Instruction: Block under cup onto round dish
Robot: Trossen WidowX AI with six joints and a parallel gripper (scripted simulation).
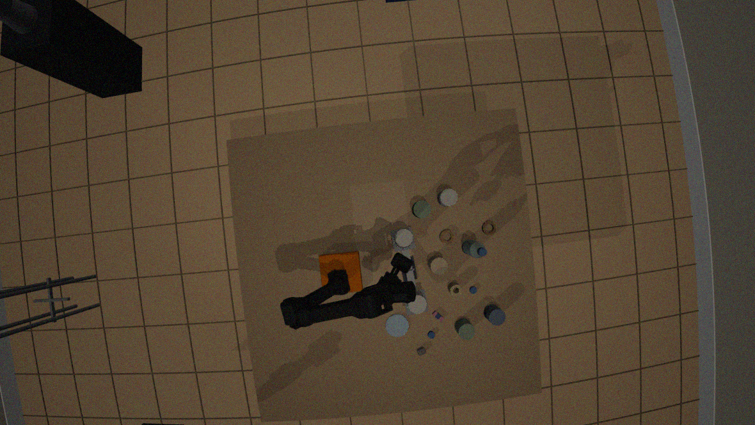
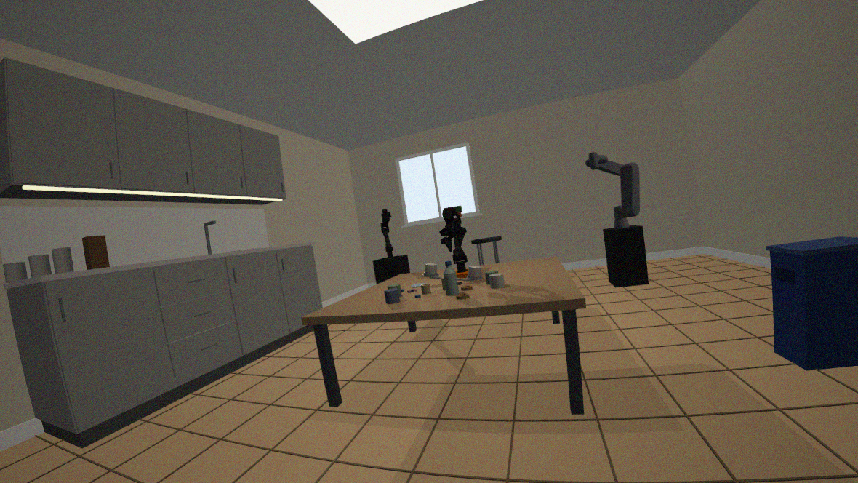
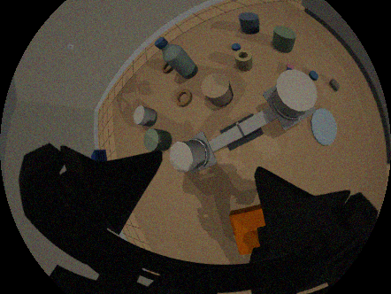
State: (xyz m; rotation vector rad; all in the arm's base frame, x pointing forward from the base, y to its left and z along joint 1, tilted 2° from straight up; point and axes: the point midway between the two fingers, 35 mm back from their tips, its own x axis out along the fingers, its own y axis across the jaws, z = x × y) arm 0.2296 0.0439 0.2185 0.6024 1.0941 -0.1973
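Two identical pale cups stand upside down on the ends of the balance (image 3: pixel 253 124). One cup (image 1: pixel 404 237) (image 2: pixel 475 272) (image 3: pixel 183 156) is at the upper end in the top view and left in the wrist view. The other cup (image 1: pixel 416 304) (image 2: pixel 430 268) (image 3: pixel 295 91) stands beside the round light-blue dish (image 1: pixel 397 324) (image 3: pixel 324 127). No cup is above the dish. No block shows under either cup, and I cannot tell which end is lower. My gripper (image 1: pixel 409 276) (image 3: pixel 210 164) is open and empty, above the balance between the cups in the top view.
Beyond the balance stand a beige cylinder (image 1: pixel 437 264) (image 3: pixel 218 89), a bottle (image 2: pixel 450 281) (image 3: pixel 179 61), green cylinders, a white one (image 1: pixel 448 197) (image 3: pixel 145 116), rings and small blue pieces. An orange pad (image 1: pixel 340 258) (image 3: pixel 246 221) lies by the arm's base.
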